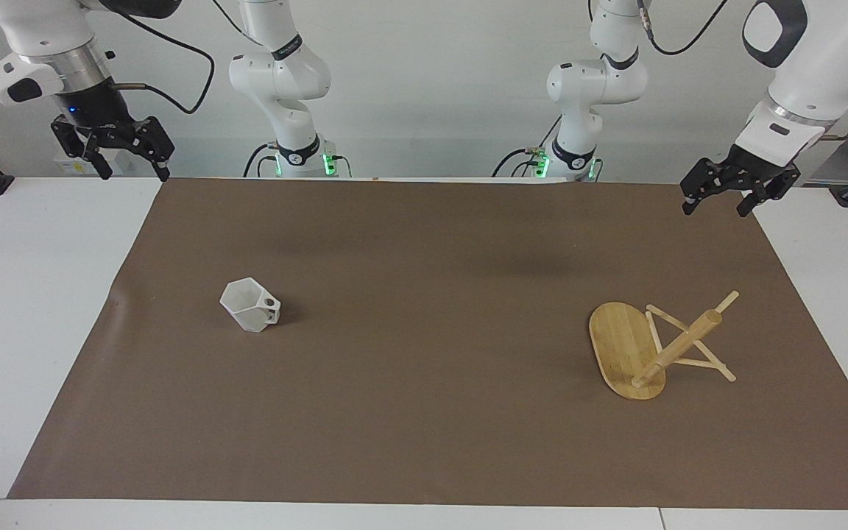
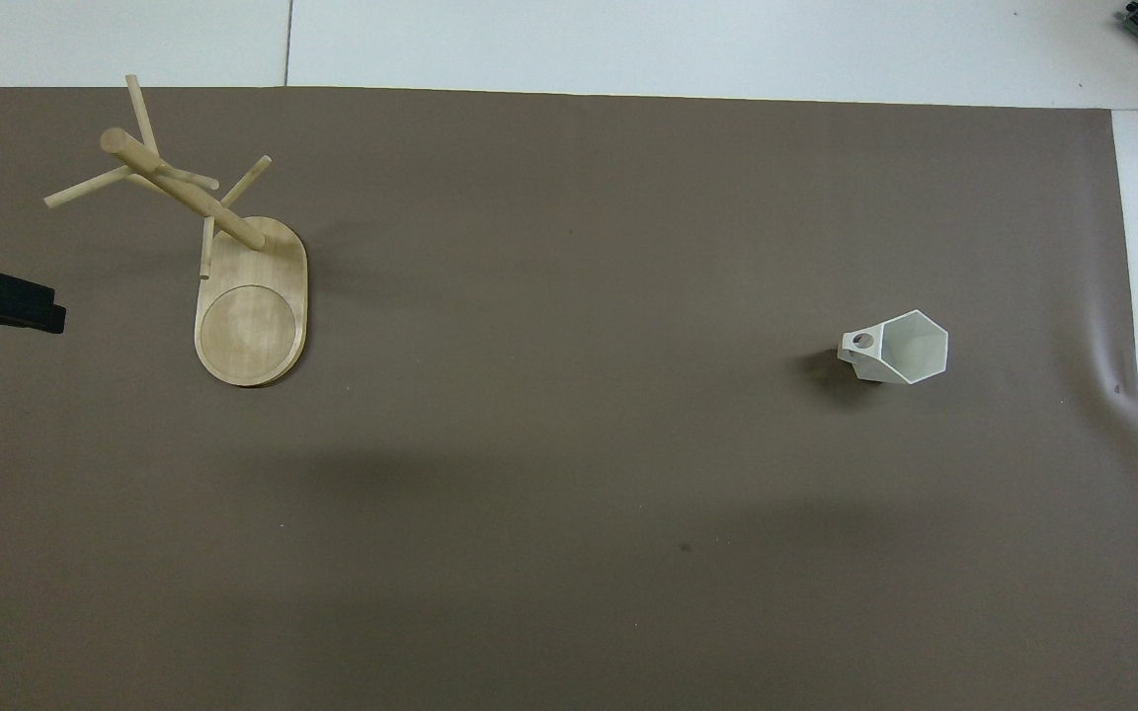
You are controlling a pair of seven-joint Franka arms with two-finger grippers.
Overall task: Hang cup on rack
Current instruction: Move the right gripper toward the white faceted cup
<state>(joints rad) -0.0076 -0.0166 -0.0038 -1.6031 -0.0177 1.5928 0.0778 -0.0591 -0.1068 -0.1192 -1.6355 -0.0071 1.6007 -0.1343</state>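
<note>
The white faceted cup (image 1: 250, 305) stands on the brown mat toward the right arm's end, apparently upright. Well apart, toward the left arm's end, the bamboo rack (image 1: 648, 347) stands with bare pegs.

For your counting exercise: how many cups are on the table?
1. The cup stands on the brown mat toward the right arm's end of the table, apart from the rack. None seems hidden.

One cup (image 1: 250, 305), one rack (image 1: 656, 346) with perhaps five pegs, one brown mat (image 1: 424, 412), two arms.
</note>
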